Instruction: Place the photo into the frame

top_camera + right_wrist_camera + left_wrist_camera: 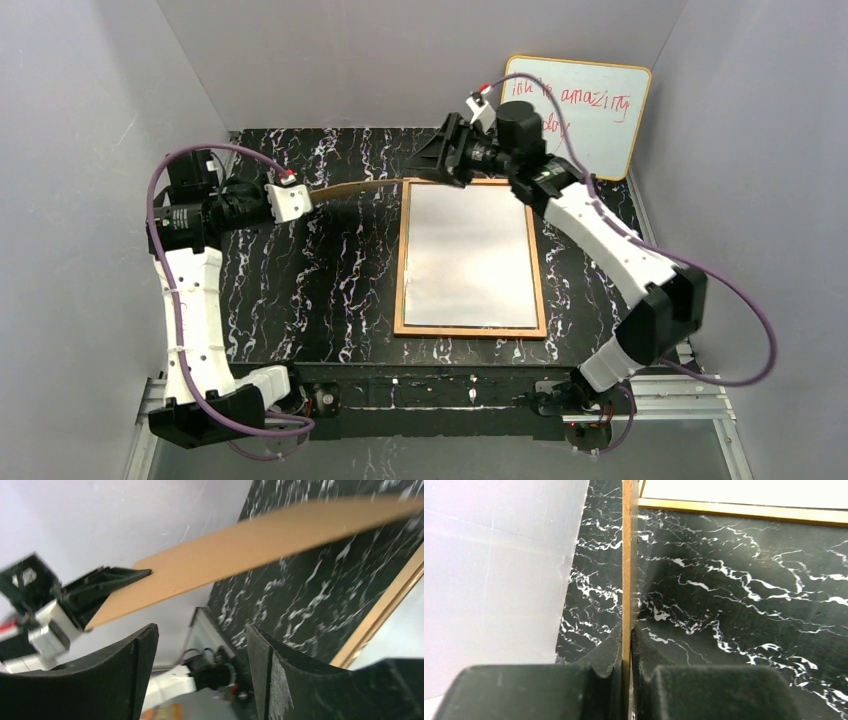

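Frame [401, 260] and backing are apart now. The left pincer [626, 635] is closed on the edge of the thin brown back board [626, 555] and holds it raised above the black marble table [300, 290]. The board's far end reaches the far left corner of the frame. The right pincer [200, 635] is near that corner, with its jaws apart and nothing between them. The frame lies flat in the middle of the table with a pale sheet [468, 255] inside its rim. I cannot tell whether this is the photo lying face down or only the glass. I judge that what is left is to lower the board and close the back.
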You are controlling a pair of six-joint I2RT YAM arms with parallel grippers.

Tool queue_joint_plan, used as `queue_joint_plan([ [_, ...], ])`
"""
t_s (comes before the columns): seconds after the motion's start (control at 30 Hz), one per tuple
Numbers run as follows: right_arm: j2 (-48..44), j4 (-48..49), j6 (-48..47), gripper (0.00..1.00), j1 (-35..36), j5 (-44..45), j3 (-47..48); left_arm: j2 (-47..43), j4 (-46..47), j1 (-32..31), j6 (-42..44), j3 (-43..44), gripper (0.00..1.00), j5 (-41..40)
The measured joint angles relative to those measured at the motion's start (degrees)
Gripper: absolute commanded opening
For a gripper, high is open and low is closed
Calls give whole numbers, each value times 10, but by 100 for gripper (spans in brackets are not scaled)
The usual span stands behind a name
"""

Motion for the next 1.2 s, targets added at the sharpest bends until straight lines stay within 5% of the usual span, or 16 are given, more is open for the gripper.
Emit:
queue_joint_plan([
  [0.17, -93, 8, -218, 76, -4, -12, -14, 21, -72, 0, 27, 45, 0, 23],
  [0.4, -171, 103, -476, 83, 11, -94, -167, 62, -194, 0, 88, 129, 0, 60],
  [0.9, -88, 112, -735, 77, 109, -87, -130, 63, -245, -13, 109, 145, 0, 100],
  [1.0, -70, 112, -755, 68, 113, -73, -129, 63, -246, -14, 109, 145, 0, 100],
  [1.2, -50, 113, -781, 30, 121, -57, -119, 64, -247, -15, 109, 145, 0, 100],
])
